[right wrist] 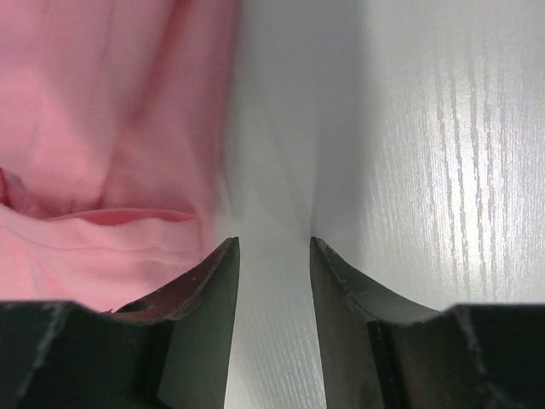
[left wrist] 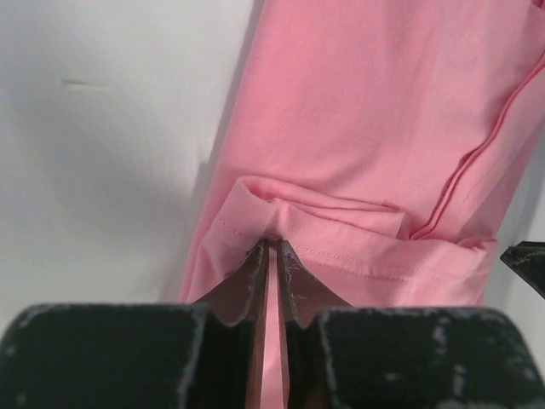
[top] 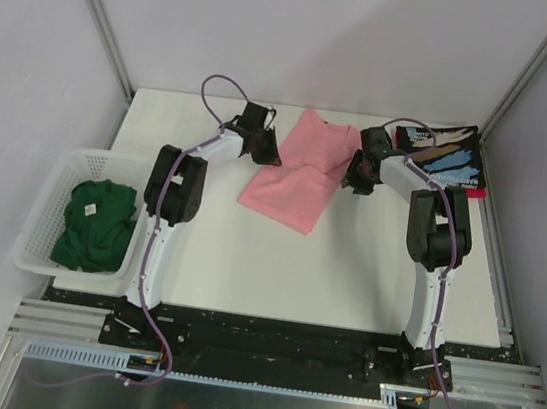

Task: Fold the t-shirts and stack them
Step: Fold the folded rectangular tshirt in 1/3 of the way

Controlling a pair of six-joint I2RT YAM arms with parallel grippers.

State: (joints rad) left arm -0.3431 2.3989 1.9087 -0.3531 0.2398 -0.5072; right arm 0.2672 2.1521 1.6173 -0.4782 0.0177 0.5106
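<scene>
Pink tee [top: 293, 172] is pinched at its hem by our left gripper [left wrist: 271, 245] so we can fold it; our right gripper [right wrist: 274, 243] hangs open, empty.

arms [top: 152, 249]: white links, black joints | cables [top: 217, 81]: purple | pincer fingers [right wrist: 204, 290]: black, scuffed

The lower middle of the top view is bare table [top: 294, 278] — open passage up from the bottom edge. The pink tee [top: 292, 182] fills the upper centre, with the left gripper [top: 264, 148] on its left edge and the right gripper [top: 355, 178] just beside its right. The black printed tee [top: 443, 154] blocks the upper right. The basket [top: 46, 210] with the green tee [top: 94, 226] takes the left edge.
</scene>
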